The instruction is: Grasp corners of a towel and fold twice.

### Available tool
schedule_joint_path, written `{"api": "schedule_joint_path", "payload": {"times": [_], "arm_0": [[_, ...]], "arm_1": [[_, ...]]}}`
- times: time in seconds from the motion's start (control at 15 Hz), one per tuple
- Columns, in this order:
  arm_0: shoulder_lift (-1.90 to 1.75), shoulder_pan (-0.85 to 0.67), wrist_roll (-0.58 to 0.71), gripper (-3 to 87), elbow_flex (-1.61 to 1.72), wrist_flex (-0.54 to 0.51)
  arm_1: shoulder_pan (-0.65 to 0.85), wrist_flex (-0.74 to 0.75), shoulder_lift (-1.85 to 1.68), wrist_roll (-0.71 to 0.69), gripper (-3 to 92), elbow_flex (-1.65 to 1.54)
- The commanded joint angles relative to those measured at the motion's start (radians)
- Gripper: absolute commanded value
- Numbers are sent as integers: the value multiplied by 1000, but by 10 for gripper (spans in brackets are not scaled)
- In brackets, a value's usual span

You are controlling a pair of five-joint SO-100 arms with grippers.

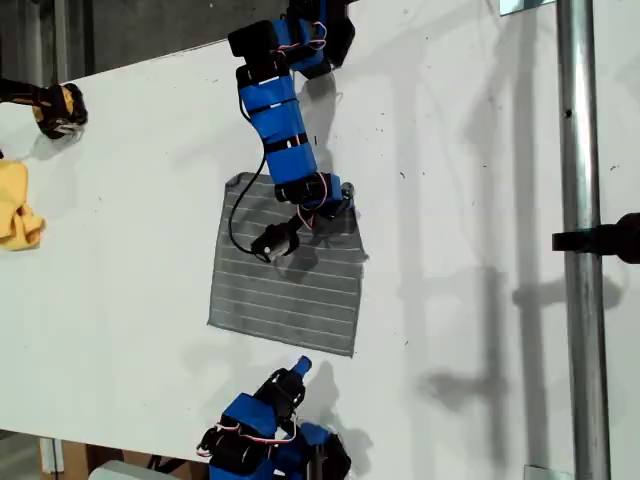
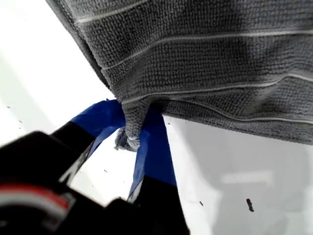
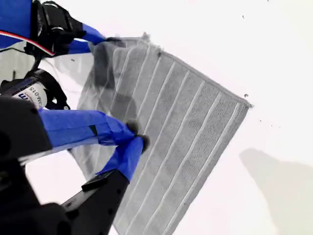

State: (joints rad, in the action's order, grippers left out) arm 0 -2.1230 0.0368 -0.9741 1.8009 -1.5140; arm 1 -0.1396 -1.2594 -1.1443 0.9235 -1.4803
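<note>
The grey towel with thin white stripes lies mostly flat on the white table. My first gripper is shut on one corner of it. That is the far corner on the exterior view's right, and the cloth is pulled up a little there. My second gripper hovers with its blue fingertips together and nothing between them. It sits just off the towel's near edge. From there the towel spreads out, with the first arm at its far corner.
A small yellow cloth lies at the exterior view's left edge, with a black and yellow object behind it. A metal pole with a black clamp runs down the exterior view's right.
</note>
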Motion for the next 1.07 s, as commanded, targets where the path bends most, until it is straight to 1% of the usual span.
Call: {"api": "schedule_joint_path", "payload": {"times": [0.0, 0.13, 0.27, 0.33, 0.47, 0.73, 1.0], "arm_0": [[14, 11, -40, 195, -63, -26], [31, 14, -40, 255, -66, -25], [92, 12, -21, 269, -69, -35], [132, 15, -15, 277, -55, -17], [199, 17, -9, 274, 8, 49], [224, 25, -11, 260, 212, 241], [344, 29, -32, 259, 262, 334]], "arm_1": [[-18, 9, -18, 11, -1, 60], [-21, 9, -18, 15, -1, 57], [-23, 11, -18, 18, -1, 55], [-23, 12, -18, 20, -1, 55], [-18, 11, -18, 20, -1, 57], [-14, 6, -18, 18, -1, 55], [-9, 0, -18, 18, -1, 55]]}}
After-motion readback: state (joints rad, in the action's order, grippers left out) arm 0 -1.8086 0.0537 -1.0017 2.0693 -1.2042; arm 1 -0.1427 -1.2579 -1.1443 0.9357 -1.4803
